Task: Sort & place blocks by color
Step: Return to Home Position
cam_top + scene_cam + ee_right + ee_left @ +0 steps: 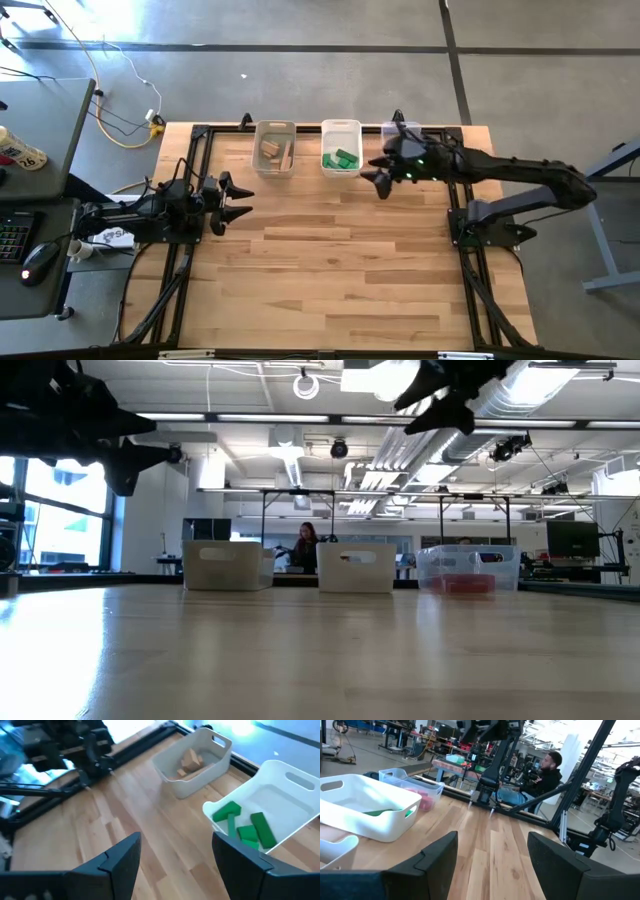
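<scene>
The bench (330, 250) has a light wood-plank top in a black frame and stands on a grey concrete floor (300, 25) crossed by dark seams. A dark desk (50, 120) stands beside it. The ceiling (250, 390) carries exposed ducts (400, 450) and strip lights (300, 417). A window (70, 500) admits daylight at one side. A person (547, 780) sits beyond the bench.

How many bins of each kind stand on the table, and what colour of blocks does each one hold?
gray bin, holding tan blocks: 1
white bin, holding green blocks: 1
transparent bin, holding red blocks: 1
Total: 3 bins
</scene>
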Available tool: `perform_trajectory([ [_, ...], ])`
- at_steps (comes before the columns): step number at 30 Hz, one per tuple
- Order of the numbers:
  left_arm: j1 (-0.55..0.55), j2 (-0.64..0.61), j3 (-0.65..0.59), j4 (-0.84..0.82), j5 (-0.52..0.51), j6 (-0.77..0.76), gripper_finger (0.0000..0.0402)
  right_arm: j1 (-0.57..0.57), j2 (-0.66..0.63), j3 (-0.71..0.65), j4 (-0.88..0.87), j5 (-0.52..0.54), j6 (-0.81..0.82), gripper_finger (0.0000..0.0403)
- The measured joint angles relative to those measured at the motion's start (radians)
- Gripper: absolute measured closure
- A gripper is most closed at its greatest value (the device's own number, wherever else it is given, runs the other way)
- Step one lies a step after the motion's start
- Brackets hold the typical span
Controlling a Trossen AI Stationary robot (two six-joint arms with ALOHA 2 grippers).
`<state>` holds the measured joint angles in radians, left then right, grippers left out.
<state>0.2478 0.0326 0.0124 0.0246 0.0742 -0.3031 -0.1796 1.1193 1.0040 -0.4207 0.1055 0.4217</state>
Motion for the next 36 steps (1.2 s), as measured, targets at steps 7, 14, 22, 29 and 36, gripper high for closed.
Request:
perform_trajectory([
  [7,0.0,0.0,0.0,0.0,0.0,0.0,0.0174,0.04,-0.197,-0.215,0.179,0.014,-0.001,0.0171],
  [14,0.0,0.0,0.0,-0.001,0.0,0.0,0.0174,0.042,-0.386,-0.468,0.429,0.051,-0.011,0.0171],
  [22,0.0,0.0,0.0,-0.001,0.0,0.0,0.0174,0.043,-0.578,-0.689,0.513,-0.022,0.045,0.0171],
  [29,0.0,0.0,0.0,-0.001,0.0,0.0,0.0174,0.043,-0.723,-0.798,0.524,-0.109,0.05,0.0171],
  [36,0.0,0.0,0.0,-0.001,0.0,0.0,0.0174,0.043,-0.859,-0.886,0.53,-0.182,0.05,0.0171],
])
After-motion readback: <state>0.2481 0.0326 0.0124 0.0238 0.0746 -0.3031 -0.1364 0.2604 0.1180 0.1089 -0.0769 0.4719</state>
